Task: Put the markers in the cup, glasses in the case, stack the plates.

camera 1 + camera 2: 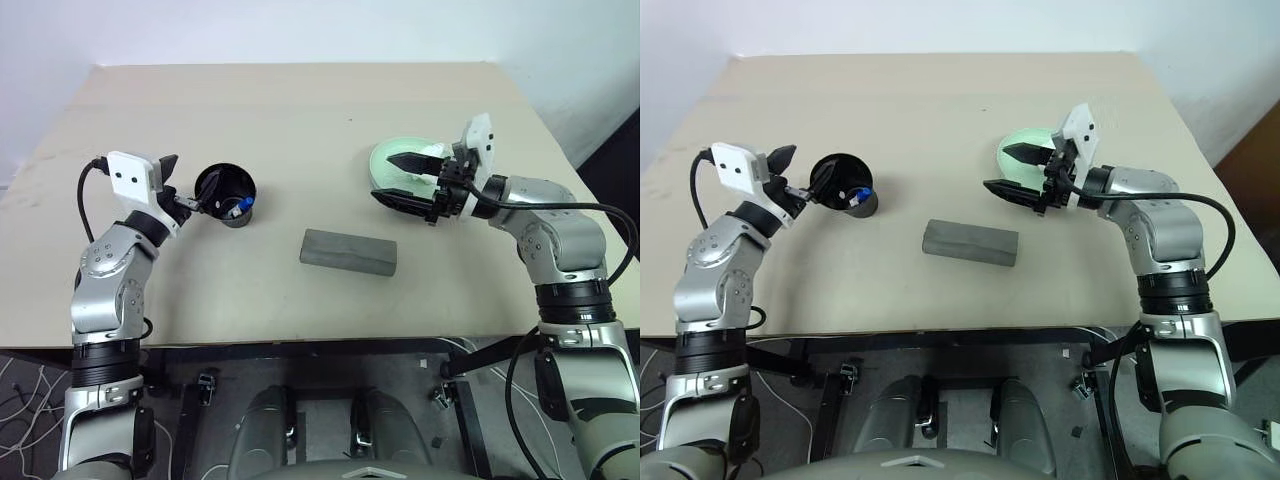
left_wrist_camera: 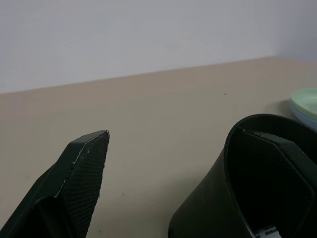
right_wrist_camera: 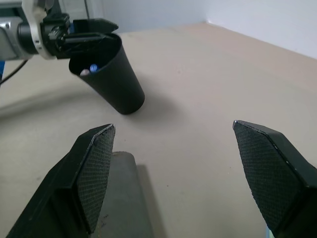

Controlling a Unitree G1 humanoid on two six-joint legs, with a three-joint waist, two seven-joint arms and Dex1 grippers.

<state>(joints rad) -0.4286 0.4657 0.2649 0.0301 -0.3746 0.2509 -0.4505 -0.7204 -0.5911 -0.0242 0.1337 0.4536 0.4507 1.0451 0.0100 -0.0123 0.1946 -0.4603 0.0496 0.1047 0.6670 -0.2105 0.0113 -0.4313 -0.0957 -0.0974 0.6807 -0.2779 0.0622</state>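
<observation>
Cup (image 1: 226, 194): black tumbler on the table (image 1: 300, 110), left of centre; tilted toward the left gripper (image 1: 184, 196), which has one finger inside the rim and one outside; jaws wide, so the lean comes from the inner finger hooking the wall, not from a pinch; judged a release after loading.

Markers (image 1: 238, 209): down inside the cup; a blue cap shows at the bottom, a second tip beside it in the right wrist view; this part judged done.

Case (image 1: 348, 251): grey, closed, lying flat mid-table, between the arms and apart from both; glasses not seen on the table, presumably inside.

Plates (image 1: 392, 160): mint green on top of light blue, one stack at the right rear; stacking judged done.

Right gripper (image 1: 414, 180): hovering over the near edge of the plates, fingers spread wide, holding nothing; judged clear of the stack after setting it down.
</observation>
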